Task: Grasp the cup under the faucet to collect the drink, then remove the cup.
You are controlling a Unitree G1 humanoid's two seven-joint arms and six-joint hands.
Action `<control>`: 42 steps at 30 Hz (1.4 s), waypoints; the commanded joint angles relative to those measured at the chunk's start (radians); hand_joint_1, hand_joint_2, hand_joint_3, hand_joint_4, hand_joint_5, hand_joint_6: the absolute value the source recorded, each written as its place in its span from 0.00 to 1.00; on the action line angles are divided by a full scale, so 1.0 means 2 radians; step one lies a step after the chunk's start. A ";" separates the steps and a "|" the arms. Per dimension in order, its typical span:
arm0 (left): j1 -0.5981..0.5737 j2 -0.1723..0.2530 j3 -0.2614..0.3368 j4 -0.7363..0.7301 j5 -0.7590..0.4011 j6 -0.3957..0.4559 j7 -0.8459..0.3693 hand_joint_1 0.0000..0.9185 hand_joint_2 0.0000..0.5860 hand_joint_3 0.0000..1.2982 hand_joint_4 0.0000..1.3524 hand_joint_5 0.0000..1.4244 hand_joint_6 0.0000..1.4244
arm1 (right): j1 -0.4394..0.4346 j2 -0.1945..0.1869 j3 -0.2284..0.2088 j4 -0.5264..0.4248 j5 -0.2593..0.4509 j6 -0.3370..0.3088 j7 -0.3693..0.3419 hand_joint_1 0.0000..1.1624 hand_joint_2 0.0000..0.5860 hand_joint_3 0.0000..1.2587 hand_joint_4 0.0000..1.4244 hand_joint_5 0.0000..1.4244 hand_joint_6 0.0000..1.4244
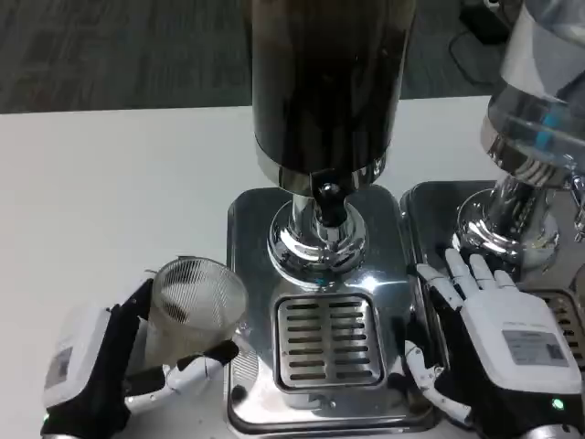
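Left hand (96, 366): nearest the camera at the lower left, white back toward the lens, black and white fingers wrapped around the cup from both sides.
Right hand (498, 343): lower right, palm down, fingers spread apart over the edge between the 2 dispenser bases, holding nothing.
Table (110, 192): white, bearing both machines.
Dispenser (324, 82): dark tank of drink on a chrome column, faucet (327, 194) at its foot, mirror-bright base with a slotted drip grille (324, 340).
Second dispenser (535, 119): clear tank on a chrome column, at the right edge.
Cup (192, 306): clear ribbed plastic, round rim, tilted slightly, held beside the left edge of the dispenser base, left of the grille and not under the faucet; whether it holds any drink cannot be told.
Writing: 1 small label on the back of each hand, print too small to read.
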 commanded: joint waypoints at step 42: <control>-0.029 0.021 -0.001 -0.037 0.018 -0.034 0.029 0.65 0.28 0.28 0.27 0.46 0.50 | -0.001 0.040 0.010 0.012 -0.019 0.013 -0.032 0.33 0.92 0.13 0.00 0.00 0.03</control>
